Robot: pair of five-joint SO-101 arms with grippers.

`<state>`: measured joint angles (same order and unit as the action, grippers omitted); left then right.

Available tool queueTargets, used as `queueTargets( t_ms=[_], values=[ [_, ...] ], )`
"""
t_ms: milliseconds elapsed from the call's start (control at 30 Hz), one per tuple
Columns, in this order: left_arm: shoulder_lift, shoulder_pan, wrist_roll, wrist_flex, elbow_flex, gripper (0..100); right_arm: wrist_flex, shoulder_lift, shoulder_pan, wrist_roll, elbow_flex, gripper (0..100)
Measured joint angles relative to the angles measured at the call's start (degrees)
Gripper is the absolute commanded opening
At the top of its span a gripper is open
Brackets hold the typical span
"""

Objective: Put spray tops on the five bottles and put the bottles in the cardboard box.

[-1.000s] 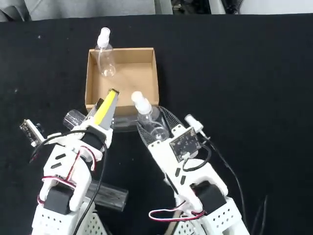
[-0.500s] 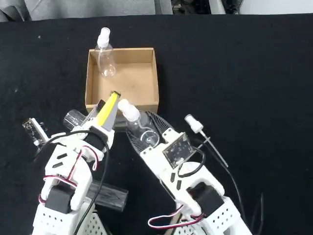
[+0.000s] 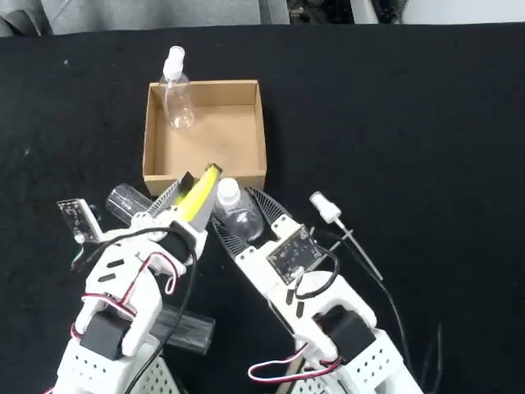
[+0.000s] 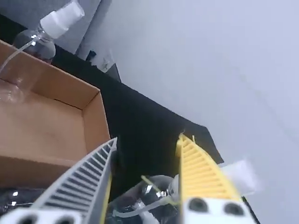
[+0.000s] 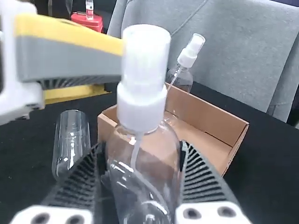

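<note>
While clamping the right gripper [image 5: 140, 154] on the body of a clear bottle [image 5: 140, 186], holding it upright with its white spray top [image 5: 142, 60] uppermost. Holding the left gripper [image 4: 147, 139] spread apart just beside that top, yellow finger nearest it, clasping nothing. Leaving an uncapped bottle [image 3: 123, 199] lying on the black table [image 3: 426, 123] just outside the left gripper's grey finger, and a loose spray top [image 3: 326, 207] with its tube lying near the right gripper's outer side. Facing the cardboard box [image 3: 262, 123] just beyond both sets of fingertips. Showing, well beyond the grippers, a capped bottle [image 3: 179, 103] leaning in the box's far corner on the left gripper's side.
</note>
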<state>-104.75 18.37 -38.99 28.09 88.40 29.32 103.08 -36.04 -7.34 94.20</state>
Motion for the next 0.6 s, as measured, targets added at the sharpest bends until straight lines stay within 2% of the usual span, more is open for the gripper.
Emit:
queueTargets(
  t_ms=[200,467,600],
  values=[
    [-0.09,1.76,4.13,-0.26,0.26,18,0.09,0.0,0.0,-1.05,0.0,6.0],
    [-0.09,2.02,4.31,-0.26,0.35,18,0.18,0.0,0.0,-1.05,0.0,6.0],
    [0.62,-0.26,3.78,0.26,0.53,18,0.09,0.0,0.97,-1.14,-0.09,6.0]
  ],
)
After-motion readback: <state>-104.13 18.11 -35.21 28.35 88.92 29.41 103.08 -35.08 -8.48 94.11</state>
